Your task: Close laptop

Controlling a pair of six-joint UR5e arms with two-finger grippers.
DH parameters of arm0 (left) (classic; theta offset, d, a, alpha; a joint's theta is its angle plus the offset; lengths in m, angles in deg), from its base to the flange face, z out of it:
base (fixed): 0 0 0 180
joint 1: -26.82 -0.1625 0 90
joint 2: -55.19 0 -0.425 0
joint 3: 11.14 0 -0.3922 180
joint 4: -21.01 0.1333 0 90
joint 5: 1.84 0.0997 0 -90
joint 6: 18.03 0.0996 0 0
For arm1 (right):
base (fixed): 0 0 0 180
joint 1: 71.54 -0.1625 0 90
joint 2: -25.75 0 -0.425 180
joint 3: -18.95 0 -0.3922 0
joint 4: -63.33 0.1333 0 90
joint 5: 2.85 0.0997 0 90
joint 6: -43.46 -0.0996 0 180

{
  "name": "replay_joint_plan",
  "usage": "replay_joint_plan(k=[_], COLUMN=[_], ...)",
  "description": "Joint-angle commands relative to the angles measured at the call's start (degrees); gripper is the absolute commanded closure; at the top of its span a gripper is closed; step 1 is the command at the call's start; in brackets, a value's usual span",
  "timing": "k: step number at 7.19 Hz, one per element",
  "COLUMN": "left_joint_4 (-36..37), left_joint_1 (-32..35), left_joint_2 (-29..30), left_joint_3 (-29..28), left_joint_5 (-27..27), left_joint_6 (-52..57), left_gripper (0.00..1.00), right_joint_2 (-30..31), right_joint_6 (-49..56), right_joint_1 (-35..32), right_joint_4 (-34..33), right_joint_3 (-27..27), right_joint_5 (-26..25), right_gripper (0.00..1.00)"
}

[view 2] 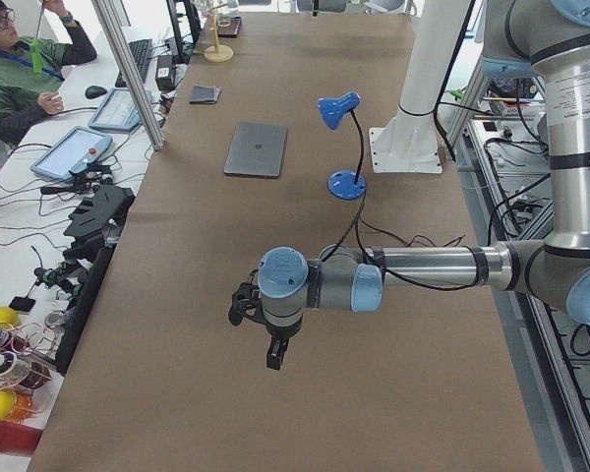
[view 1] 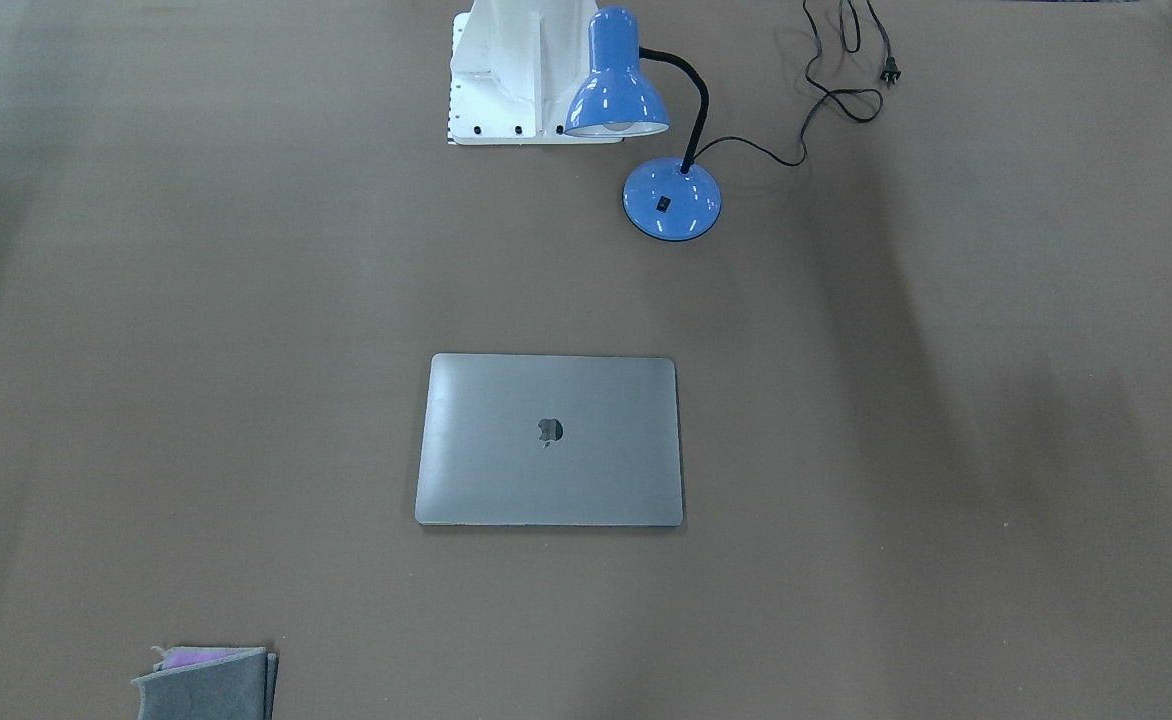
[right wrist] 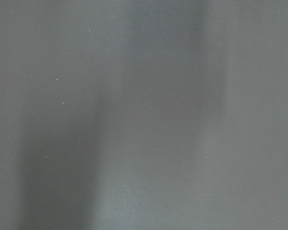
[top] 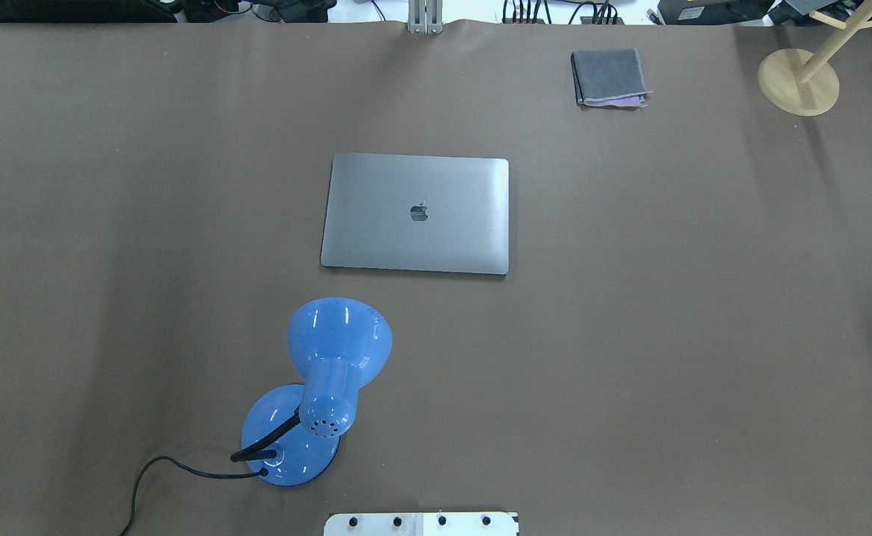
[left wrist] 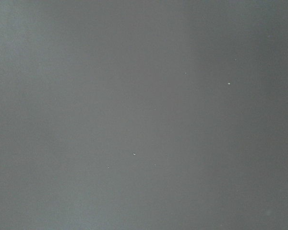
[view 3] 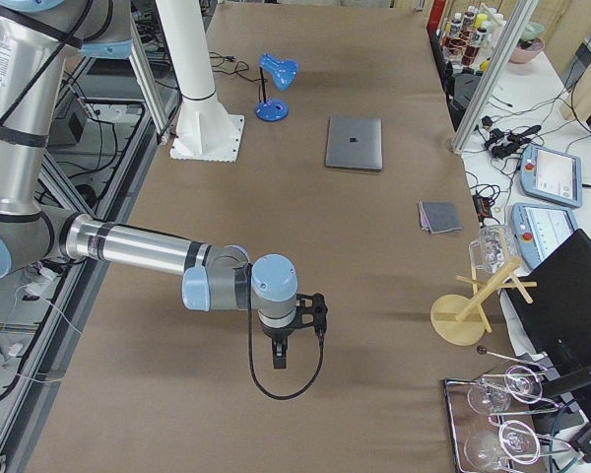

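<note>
laptop (top: 415, 214) lay shut, lid down, on counter (top: 667, 335) | left pincer (view 2: 273, 358), right pincer (view 3: 279, 359): spread or pressed, could not tell

Shows laptop (top: 376, 223) shut flat mid table (top: 667, 335), logo (top: 419, 212) up, blue desk lamp (top: 317, 394) nearer the robot and left, apart, folded grey cloth (top: 608, 77) beyond to the right, wooden stand (top: 798, 82) far right.

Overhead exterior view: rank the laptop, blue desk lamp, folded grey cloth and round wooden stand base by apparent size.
1. laptop
2. blue desk lamp, though it stands tall and nearer the camera, which enlarges it
3. folded grey cloth and round wooden stand base look about alike; I would not rank them.
</note>
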Motion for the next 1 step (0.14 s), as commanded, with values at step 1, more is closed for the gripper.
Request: replay_joint_plan(k=[1], left_joint_4=[0.1], left_joint_1=[0.0], left_joint_2=[0.0], left_joint_3=[0.1], left_joint_5=[0.4], left_joint_6=[0.0], left_gripper=[0.01], right_joint_2=[0.0], right_joint_6=[0.0], right_joint_1=[0.0], right_joint_4=[0.0], right_joint_3=[0.0], right_joint_5=[0.0], right_gripper=[0.00])
